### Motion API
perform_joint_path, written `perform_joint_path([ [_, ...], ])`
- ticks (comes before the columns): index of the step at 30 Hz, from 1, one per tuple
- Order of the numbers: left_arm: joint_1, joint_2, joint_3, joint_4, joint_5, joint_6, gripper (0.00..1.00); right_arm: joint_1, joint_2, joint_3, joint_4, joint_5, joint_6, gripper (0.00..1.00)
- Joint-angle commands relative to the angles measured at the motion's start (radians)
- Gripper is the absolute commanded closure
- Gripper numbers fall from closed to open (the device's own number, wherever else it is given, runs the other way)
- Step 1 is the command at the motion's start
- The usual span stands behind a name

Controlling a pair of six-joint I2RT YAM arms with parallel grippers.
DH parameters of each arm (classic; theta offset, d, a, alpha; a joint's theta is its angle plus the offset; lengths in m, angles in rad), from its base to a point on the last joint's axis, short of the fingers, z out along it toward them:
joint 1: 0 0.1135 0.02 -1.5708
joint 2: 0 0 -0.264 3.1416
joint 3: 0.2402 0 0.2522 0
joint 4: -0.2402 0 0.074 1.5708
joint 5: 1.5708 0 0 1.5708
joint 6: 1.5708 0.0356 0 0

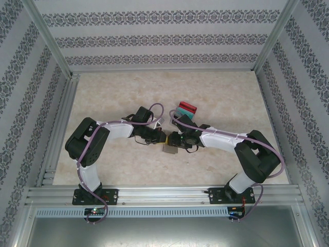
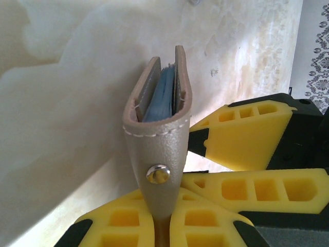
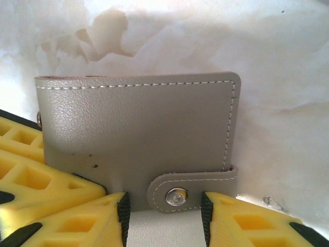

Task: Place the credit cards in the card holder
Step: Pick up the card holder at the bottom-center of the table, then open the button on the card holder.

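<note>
The grey card holder (image 2: 159,149) stands on edge, pinched between the yellow fingers of my left gripper (image 2: 162,205), which is shut on it. Bluish plastic sleeves show inside its fold. In the right wrist view the holder (image 3: 139,128) faces me, its strap snapped closed. My right gripper (image 3: 164,208) is open, one fingertip on each side of the snap against that face. From above, both grippers, left (image 1: 160,139) and right (image 1: 175,140), meet over the holder (image 1: 169,151). A stack of red and teal credit cards (image 1: 185,109) lies just beyond the right arm.
The marble-patterned table (image 1: 113,98) is fenced by aluminium rails (image 1: 56,134) and patterned walls. My right gripper's yellow fingers (image 2: 257,134) crowd the holder's right side in the left wrist view. A left gripper finger (image 3: 31,170) shows at the lower left of the right wrist view.
</note>
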Motion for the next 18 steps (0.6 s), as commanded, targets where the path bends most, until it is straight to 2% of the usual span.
perform_joint_path([
  [1, -0.024, -0.027, -0.008, 0.057, 0.033, 0.000, 0.95, 0.011, 0.066, 0.041, -0.023, 0.035, -0.036, 0.59],
  [7, -0.025, -0.028, 0.013, 0.036, 0.055, 0.011, 0.97, 0.014, 0.132, 0.049, -0.072, 0.123, -0.034, 0.67],
  [8, -0.024, -0.030, 0.015, 0.027, 0.055, 0.016, 0.97, 0.017, 0.128, 0.056, -0.096, 0.149, -0.038, 0.72],
  [9, -0.024, -0.032, 0.016, 0.020, 0.054, 0.021, 0.97, 0.016, 0.123, 0.055, -0.106, 0.166, -0.047, 0.81],
  [10, -0.024, -0.033, 0.013, 0.016, 0.050, 0.021, 0.98, 0.014, 0.118, 0.055, -0.116, 0.185, -0.051, 0.84],
  [15, -0.024, -0.040, 0.003, -0.009, 0.038, 0.030, 1.00, -0.009, 0.074, 0.051, -0.174, 0.242, -0.080, 0.94],
  [18, -0.024, -0.044, -0.002, -0.035, 0.020, 0.043, 1.00, -0.042, 0.029, 0.014, -0.174, 0.236, -0.081, 0.95],
])
